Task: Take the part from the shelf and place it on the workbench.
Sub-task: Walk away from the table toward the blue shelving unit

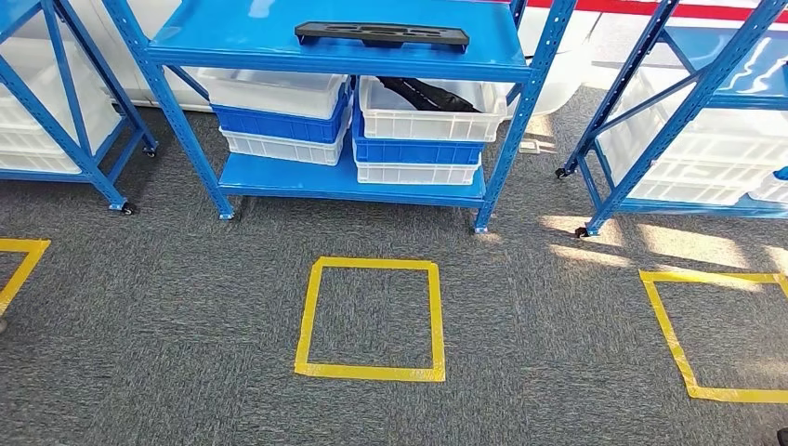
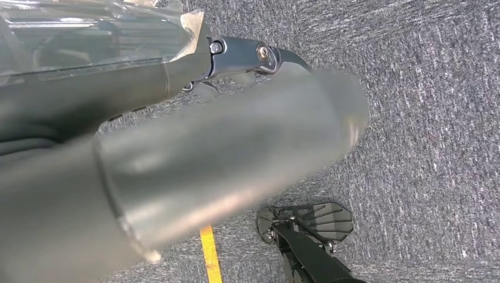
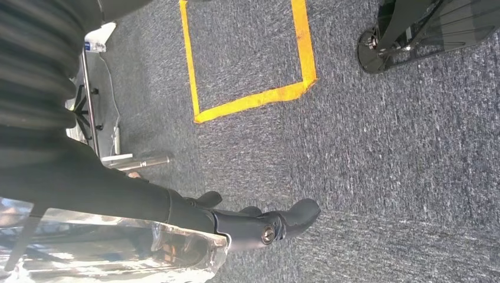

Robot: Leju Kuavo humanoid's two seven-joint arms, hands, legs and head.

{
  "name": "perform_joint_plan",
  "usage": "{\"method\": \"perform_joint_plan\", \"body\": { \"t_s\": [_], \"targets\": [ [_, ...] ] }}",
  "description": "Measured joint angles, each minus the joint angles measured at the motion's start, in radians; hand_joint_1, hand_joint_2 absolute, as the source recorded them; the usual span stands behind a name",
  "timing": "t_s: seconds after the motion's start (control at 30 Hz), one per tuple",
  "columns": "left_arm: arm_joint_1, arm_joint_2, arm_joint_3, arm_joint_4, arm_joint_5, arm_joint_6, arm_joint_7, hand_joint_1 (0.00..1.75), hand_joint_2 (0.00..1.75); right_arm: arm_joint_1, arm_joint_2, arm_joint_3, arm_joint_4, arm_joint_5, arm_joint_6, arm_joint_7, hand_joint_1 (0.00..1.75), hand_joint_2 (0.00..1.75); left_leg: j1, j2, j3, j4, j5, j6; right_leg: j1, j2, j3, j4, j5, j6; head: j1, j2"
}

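- Nothing of the task appears done: the black part point(image 1: 382, 35) is seen lying flat on the upper deck of the blue shelf point(image 1: 339, 58), at about twelve o'clock in the head view, untouched by either hand.
- A second dark piece point(image 1: 429, 93) is seen in the upper white bin point(image 1: 433, 110) below that deck, at roughly one o'clock; whether it is the same kind of part cannot be told.
- The left hand point(image 2: 253, 59) is seen hanging over the carpet with nothing in it; behind the blurred thumb point(image 2: 236, 159), whether its fingers are spread or curled cannot be told.
- The right hand point(image 3: 259, 224) is likewise seen above the floor, its dark fingers extended and apart, nothing grasped.
- Left to do, by judgement: approaching the shelf, grasping the part, carrying it to the workbench, setting it down.
- The floor is grey carpet point(image 1: 539, 316), marked with a yellow tape square point(image 1: 370, 319) just in front of the shelf, at six o'clock from it; another square point(image 1: 720, 334) lies at four o'clock.
- Stacked white and blue bins point(image 1: 283, 125) are held on the lower deck; further blue racks point(image 1: 692, 102) stand at either side.
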Motion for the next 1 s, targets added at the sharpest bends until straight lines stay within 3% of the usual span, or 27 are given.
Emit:
{"method": "perform_joint_plan", "body": {
  "t_s": [0.03, 0.17, 0.53, 0.73, 0.9, 0.97, 1.0],
  "targets": [
    [0.000, 0.000, 0.000, 0.000, 0.000, 0.000, 0.000, 0.00, 1.75, 0.000, 0.000, 0.000, 0.000, 0.000, 0.000, 0.000, 0.00, 1.75, 0.000, 0.000, 0.001, 0.000, 0.000, 0.000, 0.000, 0.000, 0.000, 0.000, 0.000, 0.002, 0.000, 0.000],
    [0.000, 0.000, 0.000, 0.000, -0.001, 0.000, 0.000, 0.00, 0.00, 0.000, 0.000, 0.000, 0.000, 0.000, 0.001, 0.000, 0.00, 1.75, 0.004, 0.000, 0.003, -0.001, 0.000, 0.000, 0.004, 0.000, 0.001, 0.001, 0.000, 0.003, 0.000, 0.000],
    [0.000, 0.000, 0.004, 0.000, 0.000, 0.002, -0.008, 0.00, 0.00, 0.000, -0.001, 0.000, 0.000, 0.001, 0.008, 0.001, 0.00, 1.75, 0.008, 0.001, 0.004, -0.002, 0.000, -0.001, 0.007, 0.000, 0.001, 0.001, -0.001, 0.002, 0.000, 0.000],
    [0.000, 0.003, 0.014, 0.000, 0.008, 0.010, -0.016, 0.00, 0.00, 0.000, 0.000, 0.001, 0.000, 0.003, 0.014, 0.001, 0.00, 1.75, 0.000, 0.001, 0.004, 0.000, -0.002, 0.001, 0.001, 0.000, 0.002, 0.000, 0.001, 0.004, 0.000, 0.000],
    [0.000, 0.006, 0.021, 0.000, 0.011, 0.012, -0.017, 0.00, 0.00, -0.001, 0.003, 0.002, 0.000, 0.005, 0.014, 0.001, 0.00, 1.75, -0.008, 0.002, 0.007, -0.006, -0.004, 0.018, -0.010, -0.001, 0.005, -0.005, 0.000, 0.020, -0.001, 0.000],
    [-0.001, 0.006, 0.024, 0.000, 0.011, 0.013, -0.018, 0.00, 0.00, -0.002, 0.002, 0.002, 0.000, 0.005, 0.014, 0.001, 0.00, 1.75, -0.005, 0.005, 0.015, -0.018, 0.001, 0.031, -0.010, -0.003, -0.014, 0.041, -0.023, 0.015, 0.003, 0.000],
    [-0.001, 0.006, 0.024, 0.000, 0.011, 0.013, -0.018, 0.00, 0.00, -0.002, 0.002, 0.003, 0.000, 0.005, 0.014, 0.001, 0.00, 1.75, -0.003, 0.008, 0.019, -0.022, 0.002, 0.035, -0.009, -0.004, -0.041, 0.098, -0.047, 0.006, 0.006, 0.000]
  ]
}}
